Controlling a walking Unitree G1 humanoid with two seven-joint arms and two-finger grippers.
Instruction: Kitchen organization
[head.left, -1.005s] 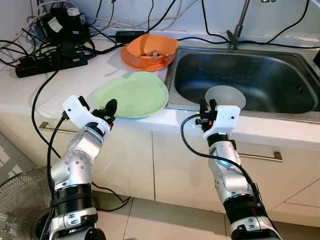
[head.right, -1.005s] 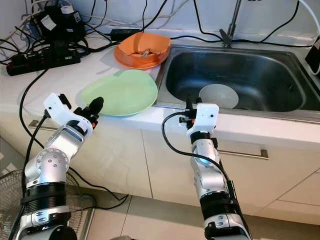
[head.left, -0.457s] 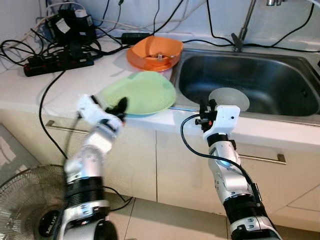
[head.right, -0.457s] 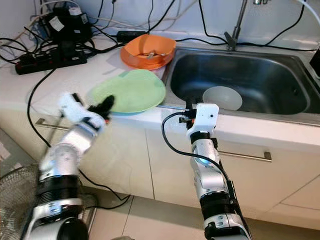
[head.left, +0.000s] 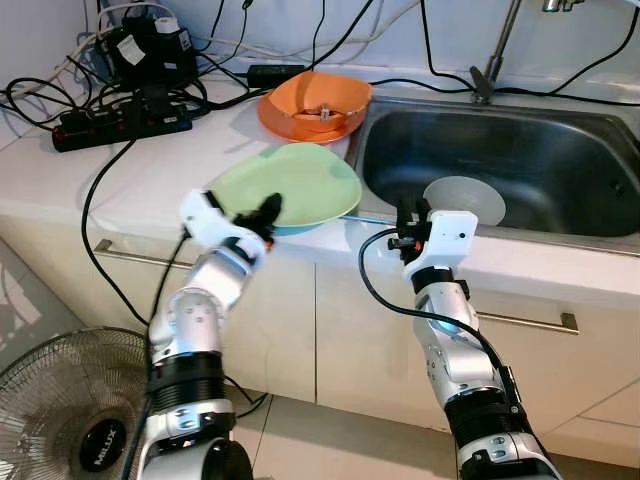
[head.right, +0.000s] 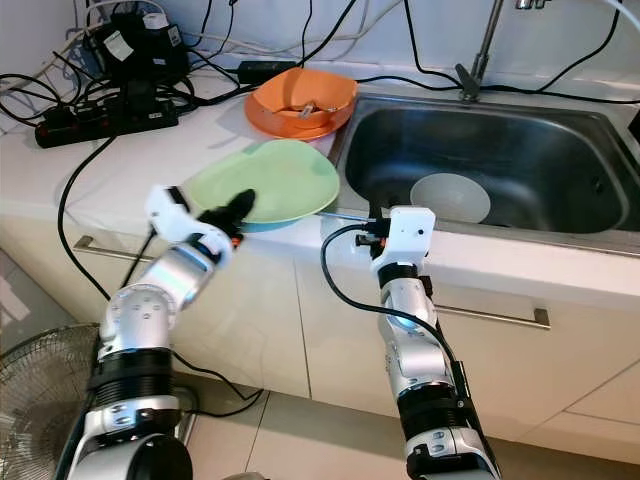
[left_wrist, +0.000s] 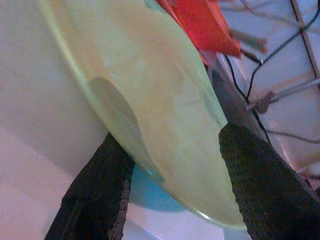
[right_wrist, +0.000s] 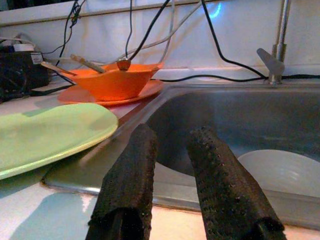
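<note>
While flat, green plate (head.left: 300, 182) sits between left fingers (left_wrist: 95, 195).

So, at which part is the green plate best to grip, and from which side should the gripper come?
Probably the near rim of the green plate, from the counter's front edge. The plate lies flat and shallow, its rim lifted slightly. The left gripper is already there, one finger under the rim and one above.

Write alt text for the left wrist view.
The left end effector is open, its black fingers straddling the near rim of a pale green plate on the white counter. An orange dish sits beyond.
</note>
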